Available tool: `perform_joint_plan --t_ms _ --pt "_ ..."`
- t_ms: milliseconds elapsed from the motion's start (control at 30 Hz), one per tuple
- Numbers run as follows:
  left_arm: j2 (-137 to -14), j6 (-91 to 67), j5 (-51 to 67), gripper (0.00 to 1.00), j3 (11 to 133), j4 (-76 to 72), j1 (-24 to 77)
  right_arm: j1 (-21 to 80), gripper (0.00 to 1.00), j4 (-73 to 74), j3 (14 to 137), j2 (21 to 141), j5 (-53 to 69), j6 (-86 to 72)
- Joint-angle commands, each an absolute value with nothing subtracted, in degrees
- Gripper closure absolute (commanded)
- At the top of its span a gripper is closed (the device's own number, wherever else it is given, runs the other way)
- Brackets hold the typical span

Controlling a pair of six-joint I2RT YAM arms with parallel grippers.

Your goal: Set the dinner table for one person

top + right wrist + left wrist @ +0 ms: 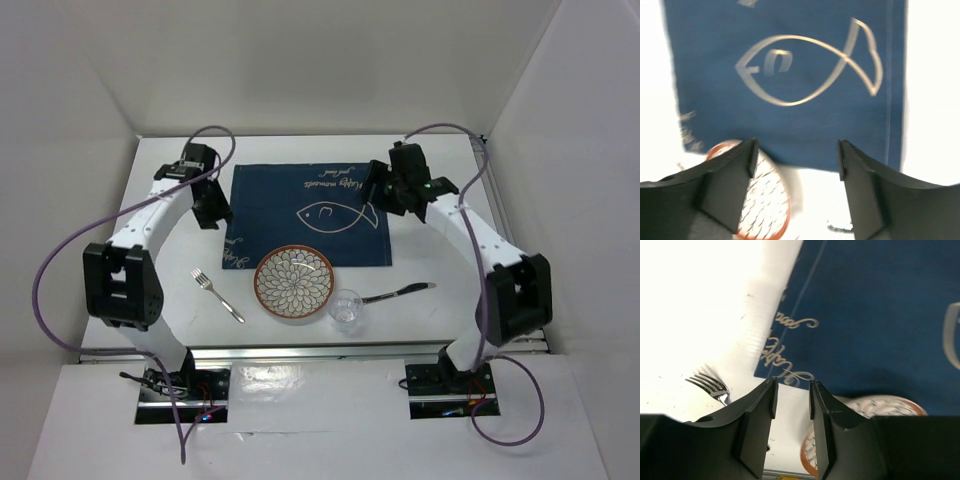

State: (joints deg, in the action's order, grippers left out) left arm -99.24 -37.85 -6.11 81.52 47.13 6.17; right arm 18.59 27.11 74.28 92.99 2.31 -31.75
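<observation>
Navy cloth (310,215) was found centred on the surface (420,255); plate (295,285) was seen at its near edge, baseward of both arms. Left gripper (791,385) was narrowly parted, right gripper (797,145) wide; nothing was held.

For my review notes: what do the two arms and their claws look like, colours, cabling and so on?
Both the left arm and right arm have white links between chunky black joint housings. A purple cable loops along each. The left claw and right claw are matte black and wedge-shaped.
</observation>
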Motion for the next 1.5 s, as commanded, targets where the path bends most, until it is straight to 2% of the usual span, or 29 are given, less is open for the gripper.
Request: perform_joint_plan --t_ms 0,133,200,300,367,467,633,700,900,1033,1100,1167,1200,1267,1467 --pt "-92.7 -37.4 -5.2 0.51 83.7 49.8 6.6 21.3 0.23 33.8 74.9 84.7 -0.4 -29.3" --pt "-87.7 -34.1 -0.9 0.41 78.4 49.8 8.6 26.0 0.14 37.3 67.5 77.1 0.3 -31.3" --pt "-85.2 -33.6 0.3 0.28 74.9 49.8 11.8 29.2 0.06 39.4 63.3 73.2 0.3 -33.0" --pt "-79.6 -34.8 3.1 0.13 65.9 48.5 15.8 31.2 0.03 41.8 59.9 69.2 -1.5 -36.6" --pt "-77.0 -37.6 7.8 0.09 58.1 45.4 16.4 31.2 0.03 41.8 58.5 67.8 -2.0 -38.0" --pt "-72.8 -41.7 14.8 0.09 48.3 37.0 17.1 31.2 0.01 41.8 58.4 67.1 -2.0 -38.0" --pt "-68.6 -45.5 17.1 0.18 40.1 26.0 17.6 31.2 0.01 41.8 59.9 68.1 -1.3 -37.4" --pt "-70.2 -45.5 17.8 0.24 38.0 22.0 17.6 31.2 0.0 41.8 60.4 68.1 -1.3 -36.8" --pt "-76.8 -45.0 21.6 0.29 36.1 14.5 17.6 31.2 0.0 42.5 61.5 68.1 -1.8 -36.8" --pt "-80.1 -45.0 21.6 0.4 35.6 11.9 17.6 31.2 0.0 42.5 61.5 68.1 -1.8 -36.8" --pt "-81.1 -44.5 21.1 0.52 35.6 11.3 17.6 31.2 0.0 42.5 61.5 68.1 -1.8 -36.8" --pt "-82.5 -43.9 19.7 0.68 36.1 11.3 17.6 31.2 0.0 43.0 61.5 68.1 -2.5 -36.8" --pt "-82.5 -43.3 19.1 0.83 37.0 13.2 17.6 31.2 0.0 43.0 61.5 68.1 -2.5 -36.8" --pt "-83.1 -42.5 18.5 1.0 38.1 15.0 17.6 31.2 0.0 43.0 61.5 68.1 -2.5 -36.8" --pt "-75.4 -35.4 19.2 1.0 43.7 26.1 18.1 31.2 0.0 43.0 62.1 68.6 -3.6 -36.8"
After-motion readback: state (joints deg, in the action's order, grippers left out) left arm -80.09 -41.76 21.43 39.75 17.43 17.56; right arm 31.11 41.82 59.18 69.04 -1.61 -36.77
